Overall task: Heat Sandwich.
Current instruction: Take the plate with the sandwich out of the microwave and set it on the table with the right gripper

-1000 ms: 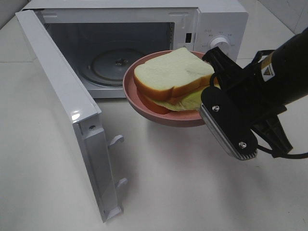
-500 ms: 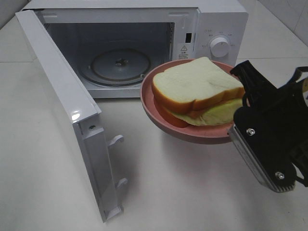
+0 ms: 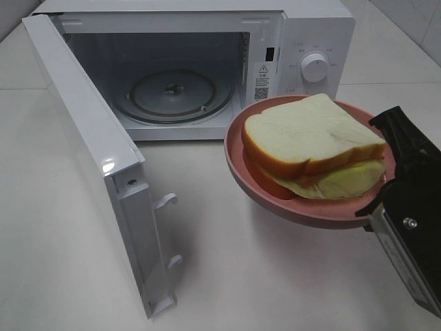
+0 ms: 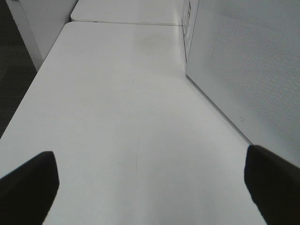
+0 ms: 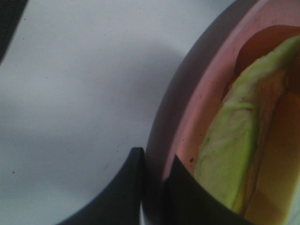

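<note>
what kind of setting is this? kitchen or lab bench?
Probably a lab bench mocked up as a kitchen: a white microwave with its door open on a bare white table, and a sandwich on a pink plate held by the right end effector.

The right gripper [image 3: 386,200] runs off the picture's edge; the sandwich [image 3: 313,148] hides the plate's [image 3: 238,148] floor.

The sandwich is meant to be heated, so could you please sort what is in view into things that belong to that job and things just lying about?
Belongs to the job:
- sandwich
- pink plate under it
- right gripper, shut on the plate's rim
- microwave, door open, turntable bare

Just there:
- left gripper, open over the white table, holding nothing
</note>
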`<action>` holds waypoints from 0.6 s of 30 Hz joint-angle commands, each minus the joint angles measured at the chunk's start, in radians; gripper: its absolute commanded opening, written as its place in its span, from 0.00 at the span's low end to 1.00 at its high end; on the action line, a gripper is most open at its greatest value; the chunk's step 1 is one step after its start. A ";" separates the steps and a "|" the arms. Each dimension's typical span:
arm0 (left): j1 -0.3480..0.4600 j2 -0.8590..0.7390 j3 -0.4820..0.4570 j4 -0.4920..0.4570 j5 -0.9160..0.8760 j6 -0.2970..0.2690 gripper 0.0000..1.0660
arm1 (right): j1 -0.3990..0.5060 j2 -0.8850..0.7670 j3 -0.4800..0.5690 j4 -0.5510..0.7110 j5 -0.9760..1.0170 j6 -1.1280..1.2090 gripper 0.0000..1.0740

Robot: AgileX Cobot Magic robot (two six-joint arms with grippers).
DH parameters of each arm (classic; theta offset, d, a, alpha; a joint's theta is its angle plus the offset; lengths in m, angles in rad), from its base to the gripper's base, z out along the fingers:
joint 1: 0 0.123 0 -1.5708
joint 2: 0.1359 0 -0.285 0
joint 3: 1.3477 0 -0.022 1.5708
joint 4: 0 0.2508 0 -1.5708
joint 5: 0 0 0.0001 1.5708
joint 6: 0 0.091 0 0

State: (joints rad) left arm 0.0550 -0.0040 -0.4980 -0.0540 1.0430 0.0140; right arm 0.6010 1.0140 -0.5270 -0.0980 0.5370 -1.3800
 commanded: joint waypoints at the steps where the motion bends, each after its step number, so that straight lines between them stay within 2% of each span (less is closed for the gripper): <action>1: 0.003 -0.028 0.003 -0.005 -0.008 0.000 0.95 | -0.006 -0.035 0.016 -0.025 -0.006 0.050 0.01; 18: 0.003 -0.028 0.003 -0.005 -0.008 0.000 0.95 | -0.006 -0.046 0.028 -0.335 0.094 0.490 0.01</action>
State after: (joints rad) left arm 0.0550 -0.0040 -0.4980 -0.0540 1.0430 0.0140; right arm 0.6010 0.9840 -0.4970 -0.3830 0.6340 -0.9410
